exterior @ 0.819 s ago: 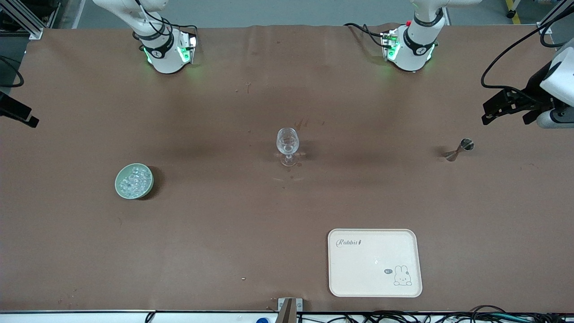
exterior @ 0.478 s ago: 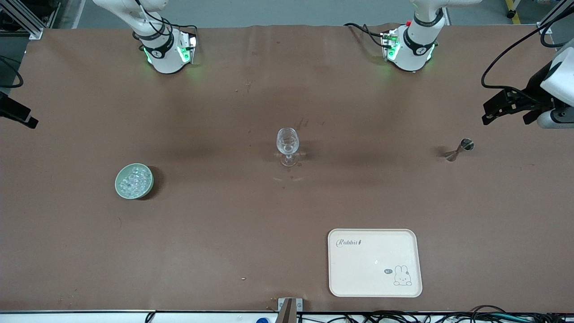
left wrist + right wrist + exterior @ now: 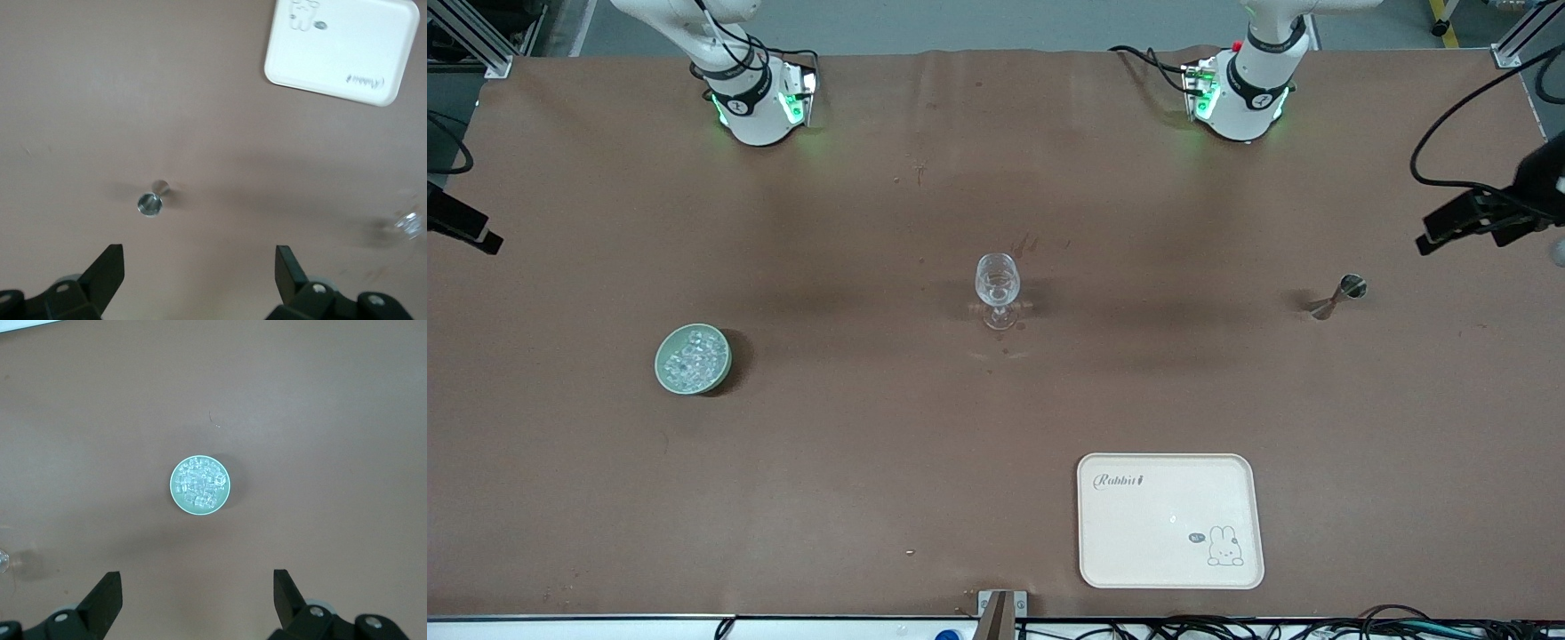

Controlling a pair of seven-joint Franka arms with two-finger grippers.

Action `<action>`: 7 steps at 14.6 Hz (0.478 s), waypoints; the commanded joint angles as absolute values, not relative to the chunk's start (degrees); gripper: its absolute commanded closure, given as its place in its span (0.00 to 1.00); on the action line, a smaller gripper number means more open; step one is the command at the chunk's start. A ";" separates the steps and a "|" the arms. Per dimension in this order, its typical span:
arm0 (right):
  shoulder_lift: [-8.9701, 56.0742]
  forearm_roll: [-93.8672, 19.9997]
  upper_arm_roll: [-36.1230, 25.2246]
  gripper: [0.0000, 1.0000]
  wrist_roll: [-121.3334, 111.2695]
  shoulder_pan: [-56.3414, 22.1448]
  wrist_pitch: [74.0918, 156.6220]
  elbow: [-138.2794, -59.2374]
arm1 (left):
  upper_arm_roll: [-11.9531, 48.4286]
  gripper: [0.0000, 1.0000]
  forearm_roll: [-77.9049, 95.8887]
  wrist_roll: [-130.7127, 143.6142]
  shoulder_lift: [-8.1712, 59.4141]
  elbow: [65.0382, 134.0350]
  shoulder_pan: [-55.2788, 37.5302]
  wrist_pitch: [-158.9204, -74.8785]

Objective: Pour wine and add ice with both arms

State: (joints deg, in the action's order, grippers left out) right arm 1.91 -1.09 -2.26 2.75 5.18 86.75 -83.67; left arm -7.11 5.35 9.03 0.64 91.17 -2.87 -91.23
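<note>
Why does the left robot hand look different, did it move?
Yes. The left end effector has slid away from the small metal cup, toward the table's edge at the left arm's end, fingers open.

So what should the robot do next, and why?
Probably lower the right pincer toward the ice in the green bowl. It hangs open above the bowl, holding nothing. The glass looks empty. The left pincer, also open, hangs over the small metal cup.
</note>
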 commanded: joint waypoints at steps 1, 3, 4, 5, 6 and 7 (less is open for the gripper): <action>0.79 -1.67 -2.29 0.00 2.81 5.01 86.92 -85.17 | -13.16 0.00 10.79 14.57 4.11 90.88 -3.07 -90.62; 1.75 -1.58 -2.29 0.00 3.16 3.88 87.97 -87.17 | -18.52 0.00 16.05 16.69 7.28 91.14 -3.16 -90.53; 2.11 -1.67 -2.20 0.00 3.16 3.26 89.63 -88.67 | -21.07 0.00 18.17 16.96 9.12 91.23 -3.25 -90.44; 2.11 -1.67 -2.20 0.00 3.25 3.17 90.95 -90.86 | -23.09 0.00 19.32 18.09 10.88 91.23 -3.16 -90.35; 2.11 -1.67 -2.20 0.00 3.25 2.73 92.36 -92.62 | -24.86 0.00 20.21 20.72 12.64 91.23 -2.99 -90.35; 2.11 -1.67 -2.20 0.00 3.16 2.46 94.46 -95.77 | -26.44 0.00 21.61 23.18 14.74 91.32 -2.90 -90.26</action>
